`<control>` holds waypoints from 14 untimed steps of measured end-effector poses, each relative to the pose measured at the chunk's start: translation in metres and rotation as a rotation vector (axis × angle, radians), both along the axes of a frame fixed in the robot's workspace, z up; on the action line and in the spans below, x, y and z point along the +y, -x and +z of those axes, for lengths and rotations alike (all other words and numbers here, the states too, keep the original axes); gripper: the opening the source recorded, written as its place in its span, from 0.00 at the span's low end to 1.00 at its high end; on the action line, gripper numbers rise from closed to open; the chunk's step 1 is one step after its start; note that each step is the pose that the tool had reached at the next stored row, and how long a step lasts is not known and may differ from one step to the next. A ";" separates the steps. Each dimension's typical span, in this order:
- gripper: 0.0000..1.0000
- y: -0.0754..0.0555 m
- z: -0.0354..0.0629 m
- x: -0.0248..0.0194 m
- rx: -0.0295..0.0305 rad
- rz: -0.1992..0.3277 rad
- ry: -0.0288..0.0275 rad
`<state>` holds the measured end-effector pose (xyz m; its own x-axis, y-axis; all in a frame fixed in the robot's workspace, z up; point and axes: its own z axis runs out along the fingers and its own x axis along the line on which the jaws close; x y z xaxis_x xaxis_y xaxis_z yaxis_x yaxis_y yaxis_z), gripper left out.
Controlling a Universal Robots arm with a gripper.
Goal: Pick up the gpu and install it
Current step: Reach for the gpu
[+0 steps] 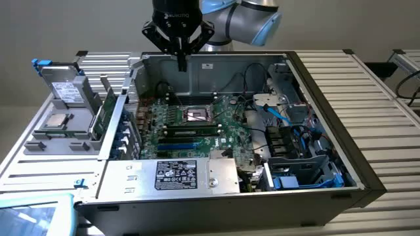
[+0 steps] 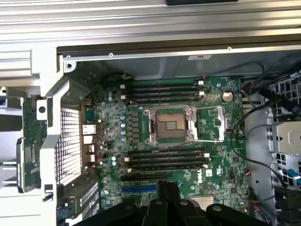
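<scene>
On the exterior view's left, a grey parts holder [image 1: 62, 142] sits on the slatted metal table [image 1: 357, 93]. A silver, white-labelled drive [image 1: 66, 91] stands upright at the holder's far end. A processor chip [image 1: 59, 120] lies flat nearer the middle.

The gpu [image 1: 105, 115] stands on edge at the holder's inner side, just beside the outer wall of the open computer case [image 1: 315, 196]. Its green board faces sideways and its thin metal bracket points upward. Nothing is touching it.

Inside the case, the large green motherboard [image 1: 190, 130] lies flat. An open CPU socket [image 1: 196, 115] sits near its centre, with black memory slots [image 1: 192, 132] just below it and a blue slot below those. In the wrist view the socket shows between two banks of long memory slots.

The end effector [image 1: 182, 61] hangs above the far part of the motherboard, close to the case's rear wall and well apart from the gpu. Its fingers are pressed together and hold nothing.

At the near edge of the case is a silver power supply [image 1: 174, 176] with a black label. Toward the exterior view's right, black and blue cables [image 1: 279, 115] run down to a drive bay [image 1: 298, 169].
</scene>
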<state>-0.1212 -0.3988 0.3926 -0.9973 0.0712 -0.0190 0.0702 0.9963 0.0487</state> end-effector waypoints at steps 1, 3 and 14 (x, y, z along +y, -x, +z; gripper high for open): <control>0.12 0.000 0.0000 0.0000 0.0000 0.000 0.0000; 0.12 0.000 0.0000 0.0000 0.0000 0.000 -0.0001; 0.13 0.000 -0.0008 0.0000 0.0001 0.000 0.0001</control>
